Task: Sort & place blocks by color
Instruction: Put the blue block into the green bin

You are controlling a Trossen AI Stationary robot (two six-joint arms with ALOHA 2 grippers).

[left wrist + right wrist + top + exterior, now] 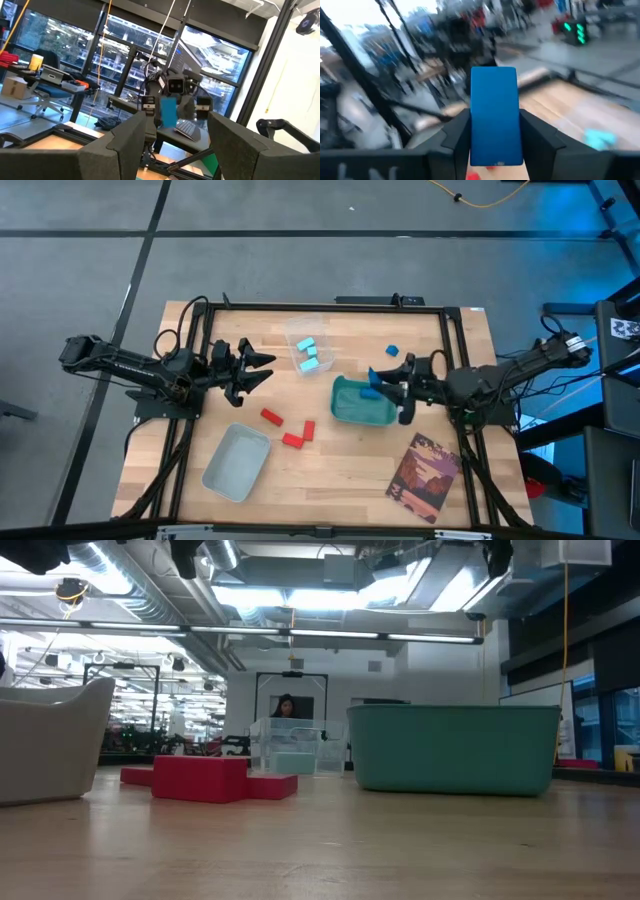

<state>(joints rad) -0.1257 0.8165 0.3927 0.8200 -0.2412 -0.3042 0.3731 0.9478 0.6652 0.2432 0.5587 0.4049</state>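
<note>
While clamped between the right gripper (377, 383) fingers, a dark blue block (494, 115) hangs upright over the teal bin (355, 413) rim. Left gripper (268, 366) partly open (empty), well apart from bin. Cyan blocks (309, 353) in clear box (293, 331) beside bin; red blocks (291, 429) near it.

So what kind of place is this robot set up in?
Probably a robotics lab or workshop: exposed ceiling ducts, a wooden table in a black metal frame, and a workstation with a chair by large windows.
</note>
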